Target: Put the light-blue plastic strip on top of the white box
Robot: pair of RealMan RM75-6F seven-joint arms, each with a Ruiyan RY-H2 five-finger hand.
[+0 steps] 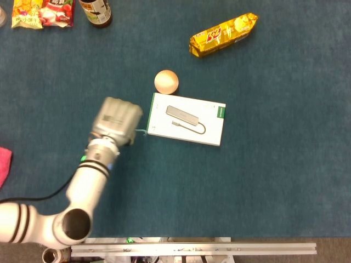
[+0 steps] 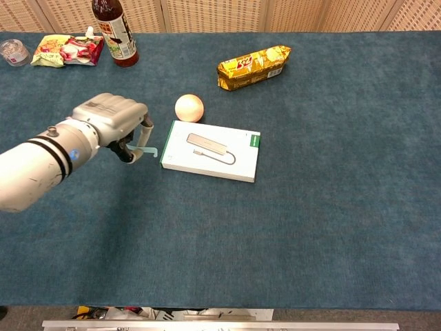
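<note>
Far left edge of the table (image 1: 285,181), a scrap of pink cloth (image 1: 3,164) just peeking in. At the back-left corner, a snack bag (image 2: 67,49) and a bottle (image 2: 114,31), well out of play. Now the action: the left hand (image 2: 114,124) is up off the table, fingers curled tight round the strip (image 2: 146,145), which hangs pale blue below the knuckles with its tip dangling just beside the box's left edge. In the head view only a sliver of it shows past the hand. The box (image 1: 186,118) lies mid-table, flat, ball (image 1: 166,81) touching or nearly touching its back-left corner. Further right and back, the yellow packet (image 1: 223,34), well apart.

The carry looks nearly done, I'd say. To finish well: travel on rightward until the strip hangs over the middle of the lid, not the rim, then lower until it rests before letting go. Watch that ball — a low knuckle could nudge it. Right hand? Nowhere in either view.
</note>
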